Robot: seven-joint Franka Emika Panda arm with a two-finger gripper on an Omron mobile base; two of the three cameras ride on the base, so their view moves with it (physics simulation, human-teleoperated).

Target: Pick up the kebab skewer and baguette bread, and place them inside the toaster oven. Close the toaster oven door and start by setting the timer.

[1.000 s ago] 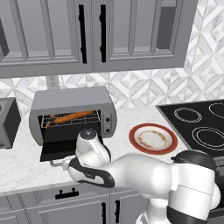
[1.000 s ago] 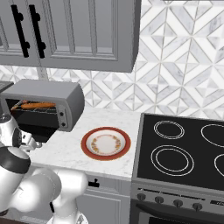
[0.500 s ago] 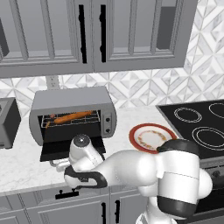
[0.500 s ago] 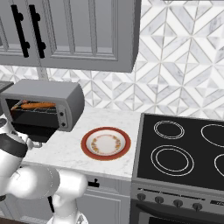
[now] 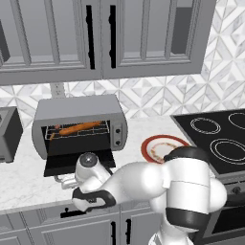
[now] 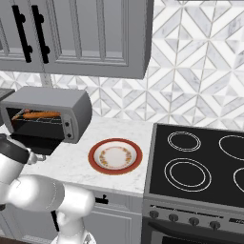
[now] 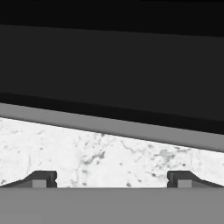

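The toaster oven (image 5: 81, 111) stands on the counter with its door (image 5: 72, 165) dropped open and flat. On the wire rack inside lies the baguette bread (image 5: 82, 127), and the kebab skewer (image 5: 52, 135) lies at its left end. Both also show in the right base view, the baguette (image 6: 42, 115) beside the skewer (image 6: 18, 114). My wrist (image 5: 89, 166) hangs low at the door's front edge. In the hand view my gripper (image 7: 111, 179) is open, fingertips (image 7: 41, 179) wide apart with nothing between them. It faces the door's black panel (image 7: 109, 65) and grey edge over the marble counter (image 7: 96, 157).
An empty red-rimmed plate (image 6: 115, 156) sits on the counter right of the oven. The black stove (image 6: 200, 162) fills the right side. A smaller dark appliance (image 5: 7, 134) stands left of the oven. Upper cabinets (image 5: 100, 38) hang above.
My wrist has sunk a little lower and to the left, down to the front edge of the open door. The gripper stays open. Oven, food and plate have not moved.
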